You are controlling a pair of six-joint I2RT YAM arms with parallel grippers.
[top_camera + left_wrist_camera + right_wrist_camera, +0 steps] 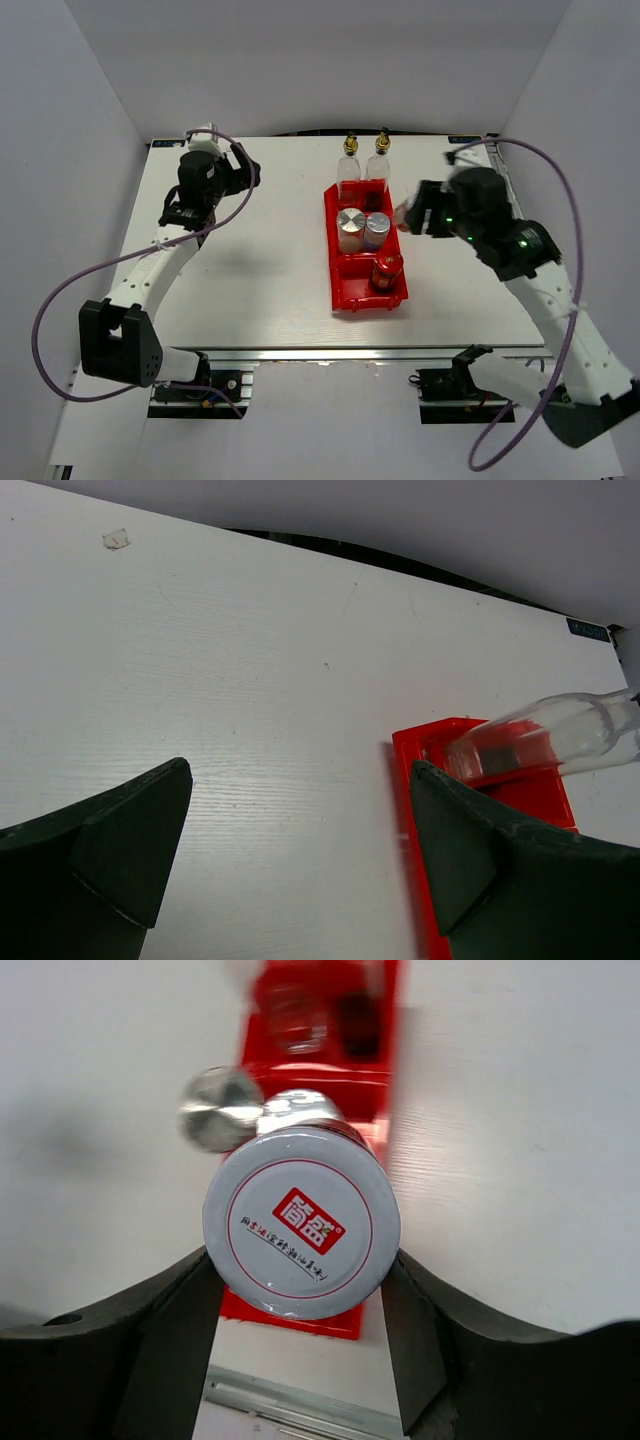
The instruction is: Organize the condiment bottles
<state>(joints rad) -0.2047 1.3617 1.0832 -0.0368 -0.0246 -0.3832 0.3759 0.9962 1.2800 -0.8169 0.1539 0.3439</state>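
A red tray (pixel 343 285) stands mid-table. In it are two pale jars with silver caps (pixel 351 230) (pixel 376 229) and a red jar with a red cap (pixel 387 270). My right gripper (pixel 408 215) is at the tray's right edge. In the right wrist view it (pixel 298 1270) is shut on a pale jar by its white lid with a red mark (pixel 302 1222), held above the tray (pixel 372 1095). The silver caps (pixel 218 1108) show beyond the lid. My left gripper (pixel 243 166) is open and empty at the far left, over bare table (pixel 298 780).
Two clear bottles with gold caps (pixel 350 163) (pixel 381 158) stand at the tray's far end; one shows in the left wrist view (pixel 560 738) over the tray's corner (pixel 425 742). The table's far edge and white walls enclose the scene.
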